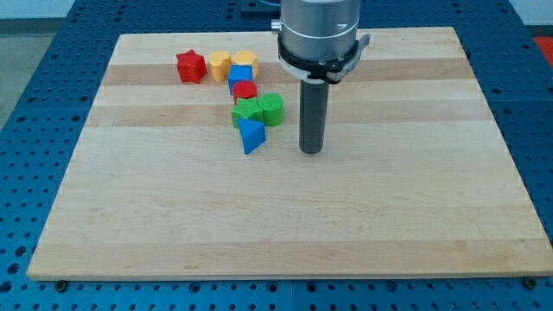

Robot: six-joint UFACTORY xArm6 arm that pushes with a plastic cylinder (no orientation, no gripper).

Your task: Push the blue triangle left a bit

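The blue triangle is shown on the wooden surface, just below the green blocks at the cluster's bottom end. My tip is to its right, apart from it (no fingers are fitted, only a rod).

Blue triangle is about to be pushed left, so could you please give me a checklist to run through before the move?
1. Target found: blue triangle lies at the bottom of the cluster. ok
2. Side: my tip is on the triangle's right, the correct side for a leftward push. ok
3. Contact: tip and triangle are apart, bare wood between. ok
4. Path left of the triangle: bare board. ok
5. Neighbours: green blocks sit just above the triangle and might be dragged. cannot tell
6. Tip height relative to the board. cannot tell
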